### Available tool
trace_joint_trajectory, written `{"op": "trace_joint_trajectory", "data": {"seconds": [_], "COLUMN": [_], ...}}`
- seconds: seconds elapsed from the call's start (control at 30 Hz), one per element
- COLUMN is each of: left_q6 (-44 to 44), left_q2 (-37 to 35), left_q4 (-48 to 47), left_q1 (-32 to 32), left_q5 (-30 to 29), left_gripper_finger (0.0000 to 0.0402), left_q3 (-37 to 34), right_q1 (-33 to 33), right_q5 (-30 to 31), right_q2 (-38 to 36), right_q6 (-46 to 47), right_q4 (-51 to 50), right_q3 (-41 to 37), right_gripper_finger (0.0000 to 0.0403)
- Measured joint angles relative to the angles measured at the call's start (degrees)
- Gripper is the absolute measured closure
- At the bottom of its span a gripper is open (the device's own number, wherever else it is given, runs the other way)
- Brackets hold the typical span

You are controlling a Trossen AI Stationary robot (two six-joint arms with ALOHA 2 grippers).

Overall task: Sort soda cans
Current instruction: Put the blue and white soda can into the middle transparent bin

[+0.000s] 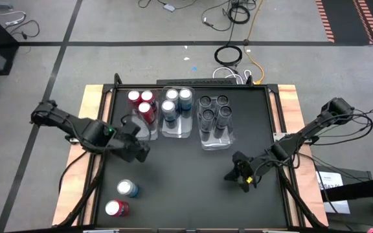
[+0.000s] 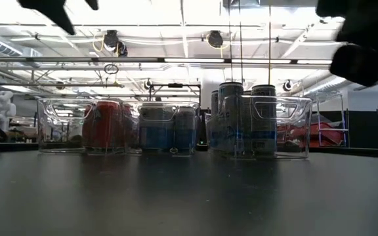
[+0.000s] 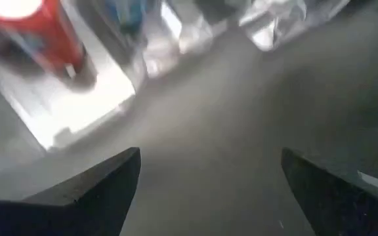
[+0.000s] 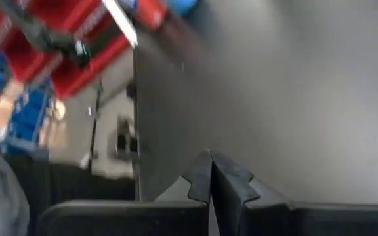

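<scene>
Two dark arms reached over the black table [image 1: 186,181]; left gripper [image 1: 141,150] gaped empty beside the clear plastic trays [image 1: 177,129]; right gripper [image 1: 238,176], jaws together, hovered near the right edge.

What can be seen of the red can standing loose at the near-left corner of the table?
The red can is a small cylinder with a red body and a pale silvery round top. It stands upright on the black table, outside the clear trays. A blue-and-silver can stands close beside it, toward the trays; whether they touch is unclear. No gripper touches it.

overhead and table-level views, both on the trays [image 1: 177,126]
</scene>
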Motion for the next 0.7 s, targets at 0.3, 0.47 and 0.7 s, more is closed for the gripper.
{"op": "trace_joint_trajectory", "data": {"seconds": [0.3, 0.47, 0.7], "left_q6": [-12.4, -12.4, -10.9], "left_q2": [3.8, 5.4, 6.6], "left_q4": [-4.4, -3.6, -3.5], "left_q1": [-8.7, -9.2, -9.0], "left_q5": [7.9, 8.0, 6.4], "left_gripper_finger": [0.0024, 0.0024, 0.0024], "left_q3": [0.0, 0.0, 0.0], "right_q1": [2.1, 2.1, 2.0], "right_q5": [-2.6, -2.6, -2.5], "right_q2": [0.1, 0.1, 0.1], "right_q6": [1.2, 1.2, 1.3], "right_q4": [-4.1, -4.0, -3.8], "right_q3": [0.0, 0.0, 0.0], "right_gripper_finger": [0.0403, 0.0403, 0.0403]}}
